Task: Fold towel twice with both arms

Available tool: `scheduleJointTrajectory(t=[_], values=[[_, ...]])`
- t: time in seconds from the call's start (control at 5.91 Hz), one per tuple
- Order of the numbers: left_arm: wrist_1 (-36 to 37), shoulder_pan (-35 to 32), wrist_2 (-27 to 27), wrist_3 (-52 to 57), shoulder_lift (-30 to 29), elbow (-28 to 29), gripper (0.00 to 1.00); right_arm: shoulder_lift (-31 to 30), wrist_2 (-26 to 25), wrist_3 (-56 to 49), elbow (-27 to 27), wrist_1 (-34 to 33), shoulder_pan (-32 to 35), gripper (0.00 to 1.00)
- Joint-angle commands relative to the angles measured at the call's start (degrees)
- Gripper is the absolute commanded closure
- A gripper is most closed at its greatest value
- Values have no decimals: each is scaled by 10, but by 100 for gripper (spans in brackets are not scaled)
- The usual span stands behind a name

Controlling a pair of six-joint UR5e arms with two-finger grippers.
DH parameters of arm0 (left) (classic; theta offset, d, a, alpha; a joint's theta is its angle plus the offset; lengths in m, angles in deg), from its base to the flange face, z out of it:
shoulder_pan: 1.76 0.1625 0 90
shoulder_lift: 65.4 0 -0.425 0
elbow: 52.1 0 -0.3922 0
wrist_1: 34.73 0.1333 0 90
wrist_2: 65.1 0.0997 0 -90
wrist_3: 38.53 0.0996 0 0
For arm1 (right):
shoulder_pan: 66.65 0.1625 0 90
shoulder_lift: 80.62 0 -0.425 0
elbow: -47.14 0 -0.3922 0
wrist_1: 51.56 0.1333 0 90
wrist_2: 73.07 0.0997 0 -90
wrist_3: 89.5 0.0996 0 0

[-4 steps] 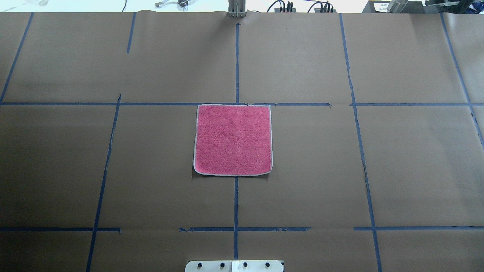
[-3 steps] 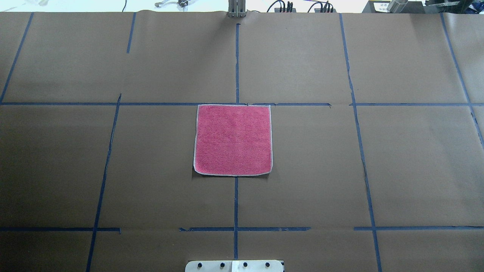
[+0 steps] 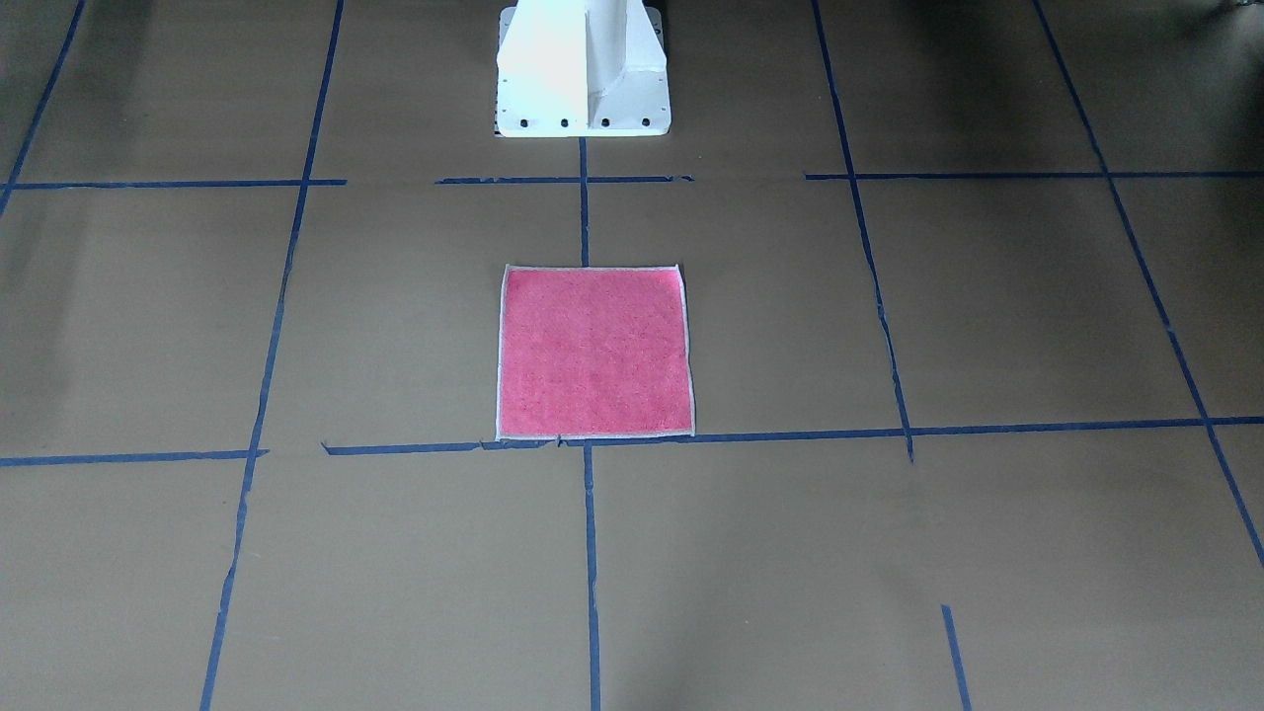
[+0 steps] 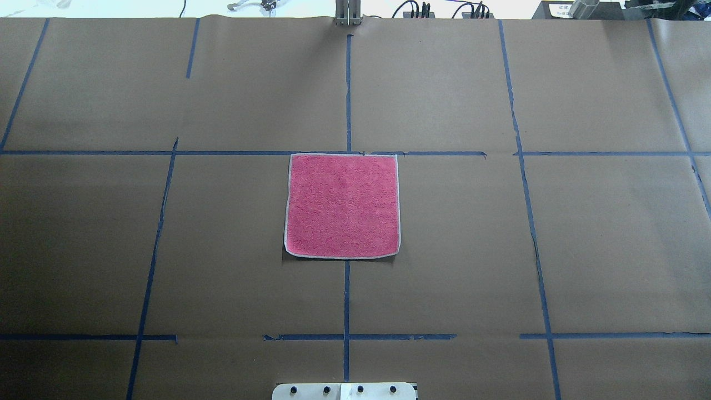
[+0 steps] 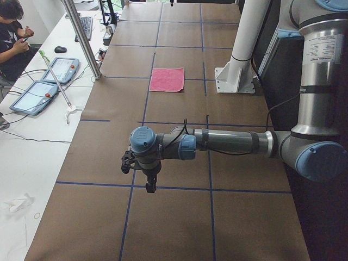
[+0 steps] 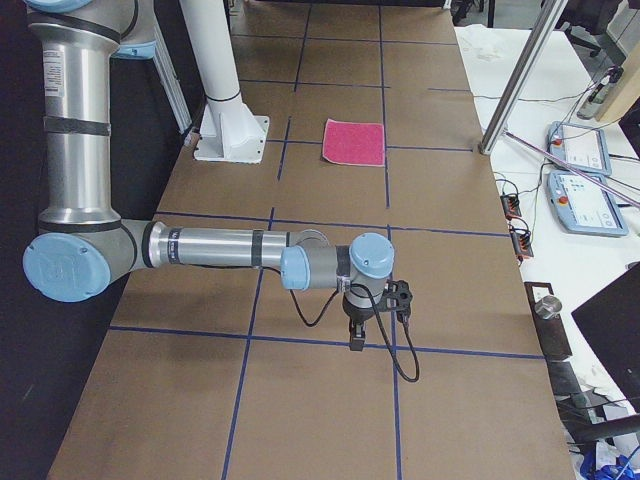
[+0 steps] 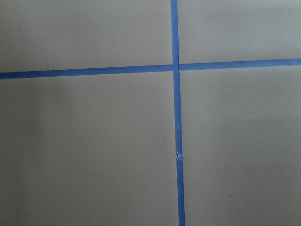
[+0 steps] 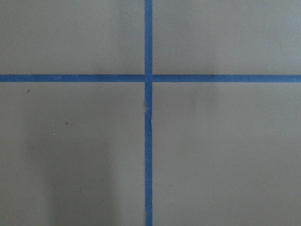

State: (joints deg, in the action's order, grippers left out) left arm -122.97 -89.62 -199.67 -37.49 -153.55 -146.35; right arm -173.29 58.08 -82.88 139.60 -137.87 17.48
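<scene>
Small square pink-red terry towel (image 4: 342, 205) flat just in front of the white pedestal block (image 3: 583, 69), underside hidden, left black open-frame gripper (image 5: 149, 184) and right black open-frame gripper (image 6: 355, 336) well apart from it — too small to tell whether spread or closed.

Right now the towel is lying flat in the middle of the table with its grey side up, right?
Not quite. The towel is lying flat in the middle of the table, but its pink-red side is up, not a grey one. The overhead exterior view shows this plainly.
</scene>
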Motion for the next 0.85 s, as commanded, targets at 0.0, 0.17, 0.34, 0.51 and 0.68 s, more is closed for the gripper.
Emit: scheduleJointTrajectory(t=[0.0, 0.17, 0.34, 0.51, 0.68], values=[[1, 19, 3, -32, -51, -5, 0, 43, -1, 5, 4, -2, -45, 0], [1, 75, 7, -71, -85, -3, 0, 89, -1, 52, -1, -5, -81, 0], [1, 138, 8, -138, -127, 2, 0, 121, 2, 100, 3, -5, -114, 0], [2, 191, 10, -221, -173, 2, 0, 154, 5, 155, 4, -5, -137, 0], [1, 250, 41, -318, -213, 2, 0, 192, 4, 236, 4, -5, -177, 0]])
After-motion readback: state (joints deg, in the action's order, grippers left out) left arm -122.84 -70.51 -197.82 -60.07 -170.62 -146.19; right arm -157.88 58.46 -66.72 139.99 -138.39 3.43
